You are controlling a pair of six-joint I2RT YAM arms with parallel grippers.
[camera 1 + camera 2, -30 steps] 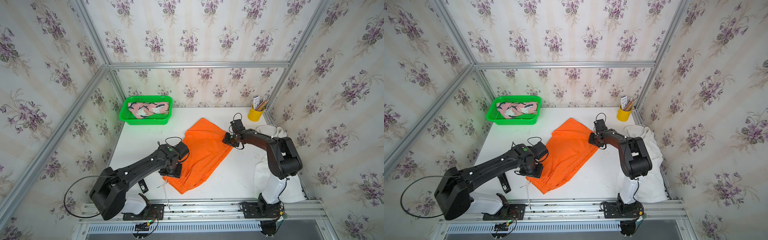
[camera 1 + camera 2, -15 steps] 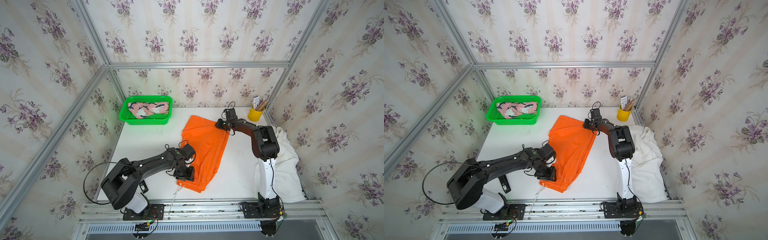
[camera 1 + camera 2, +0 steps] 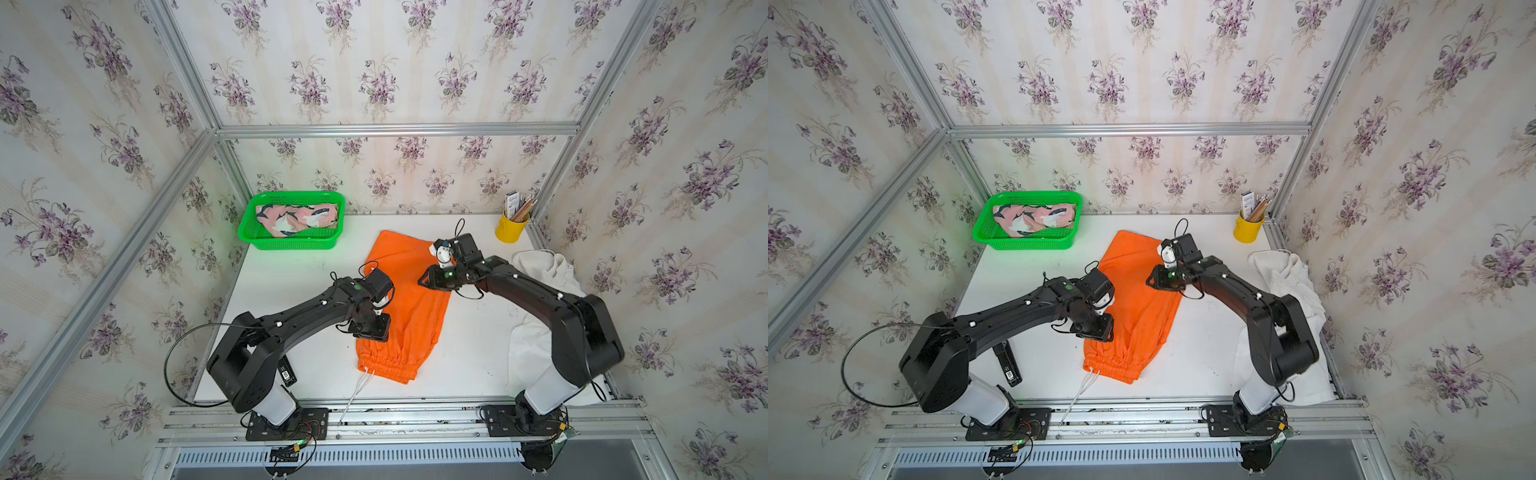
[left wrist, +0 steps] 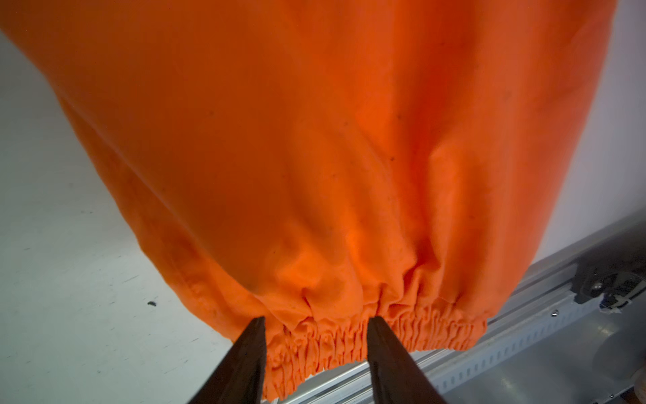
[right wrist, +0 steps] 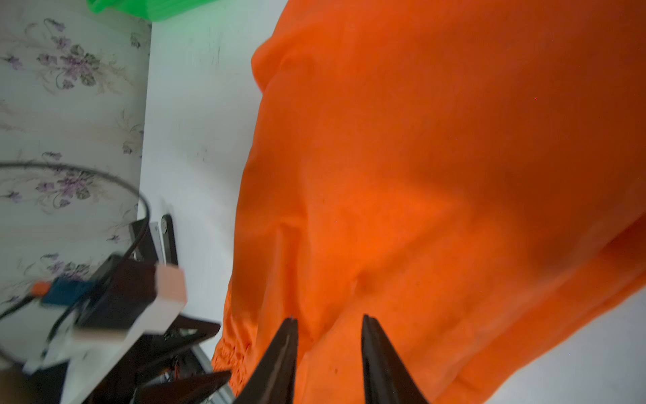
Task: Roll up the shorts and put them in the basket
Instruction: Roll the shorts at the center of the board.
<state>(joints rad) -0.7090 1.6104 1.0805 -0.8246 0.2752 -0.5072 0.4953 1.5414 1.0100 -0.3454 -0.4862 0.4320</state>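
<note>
The orange shorts [image 3: 415, 316] have been folded narrower and are now laid on the desk [image 3: 282, 282], waistband toward the front rail. The left pincer [image 4: 318, 320] and right pincer [image 5: 329, 318] are seen parted above the cloth, seemingly gripping nothing.

Plain bright orange shorts [image 3: 405, 299] with white drawstring [image 3: 359, 384], pink shorts [image 3: 297, 216] printed in navy and white, off-white shorts [image 3: 544, 270], green mesh basket [image 3: 291, 243], yellow cup [image 3: 510, 232], white table [image 3: 291, 282], black arms [image 3: 299, 316], cream striped wallpaper [image 3: 374, 62] with purple flower sprigs, silver metal frame [image 3: 395, 129]
</note>
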